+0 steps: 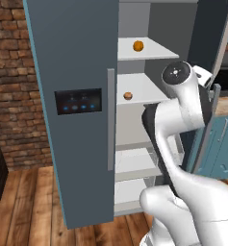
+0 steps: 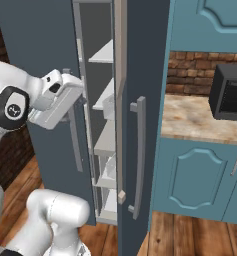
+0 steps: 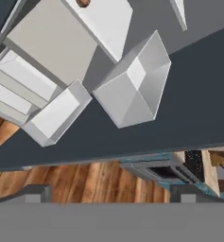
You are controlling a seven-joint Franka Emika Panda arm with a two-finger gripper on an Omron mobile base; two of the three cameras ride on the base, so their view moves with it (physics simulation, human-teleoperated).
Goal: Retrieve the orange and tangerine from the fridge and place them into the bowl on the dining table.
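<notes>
Fridge (image 1: 72, 96) right door swung wide for shelf access. Orange (image 1: 138, 45) on upper shelf, tangerine (image 1: 128, 96) one shelf below, both untouched. Gripper (image 2: 82, 90) at door edge, jaws apart, empty, ready to reach in.

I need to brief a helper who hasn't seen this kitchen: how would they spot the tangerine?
Look inside the open slate-grey fridge. On the second white shelf from the top sits the tangerine, near the front edge. It is duller, browner and smaller than the bright orange one shelf above.
</notes>
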